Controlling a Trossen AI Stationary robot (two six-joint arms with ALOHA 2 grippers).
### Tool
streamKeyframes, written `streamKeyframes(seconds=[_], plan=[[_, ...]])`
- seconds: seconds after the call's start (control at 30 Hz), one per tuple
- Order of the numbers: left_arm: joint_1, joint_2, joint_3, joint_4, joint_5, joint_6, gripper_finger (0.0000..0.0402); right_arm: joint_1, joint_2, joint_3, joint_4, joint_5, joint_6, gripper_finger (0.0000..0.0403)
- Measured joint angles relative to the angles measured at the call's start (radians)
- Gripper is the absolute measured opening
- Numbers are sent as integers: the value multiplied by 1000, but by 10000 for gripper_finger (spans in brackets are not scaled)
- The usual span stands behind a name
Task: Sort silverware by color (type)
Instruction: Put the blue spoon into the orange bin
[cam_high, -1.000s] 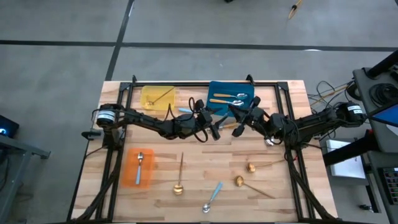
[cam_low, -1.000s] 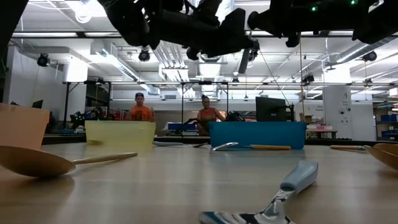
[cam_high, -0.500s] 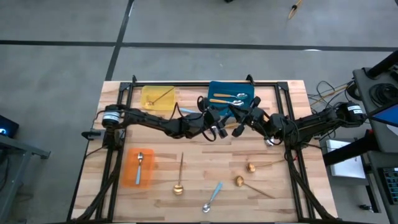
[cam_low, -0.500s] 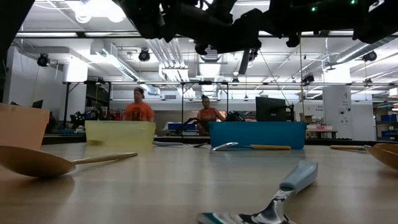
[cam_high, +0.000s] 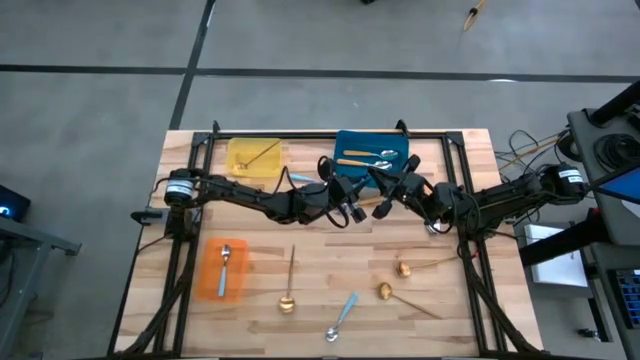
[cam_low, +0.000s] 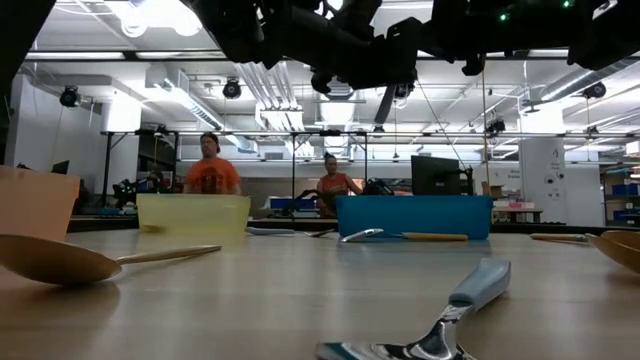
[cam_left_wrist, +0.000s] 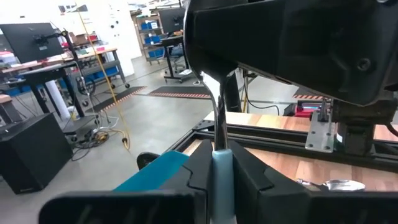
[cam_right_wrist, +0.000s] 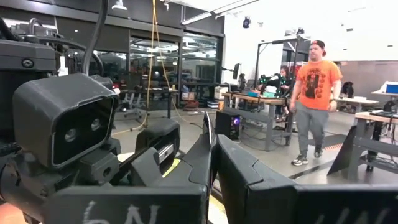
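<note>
Fingers (cam_left_wrist: 245, 174) of the left arm pinch a light-blue-handled spoon (cam_left_wrist: 216, 134), silver shaft upright.

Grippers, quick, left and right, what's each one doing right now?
Left end effector: closed on a blue-handled spoon.
Right end effector: closed on the same spoon's thin end.

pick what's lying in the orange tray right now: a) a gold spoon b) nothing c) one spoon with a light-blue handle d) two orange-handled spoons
c, the high view shows a single spoon with a light-blue handle lying inside the orange tray at the table's near left, with nothing else in it.
</note>
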Motion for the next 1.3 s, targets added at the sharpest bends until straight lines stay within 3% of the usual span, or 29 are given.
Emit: streamKeyframes(seconds=[0.33, 0.57, 0.73, 0.93, 1.13, 1.3], plan=[[-1, -7, -1, -25, 0, -41, 15, 0, -2, 0, -14, 0, 23, 70], [-6, -75, -3, -228, 4, -133, 15, 0, -31, 1, -53, 2, 24, 120], [-19, -176, -3, -488, 5, -210, 15, 0, -64, 31, -183, 2, 30, 141], [-26, -354, -3, -933, 19, -400, 15, 0, -67, 86, -315, 2, 40, 145], [-54, -523, -5, -1310, 181, -783, 15, 0, -68, 118, -389, 1, 34, 135], [-175, -582, -9, -1615, 287, -1139, 15, 0, -68, 124, -385, 1, 13, 132]])
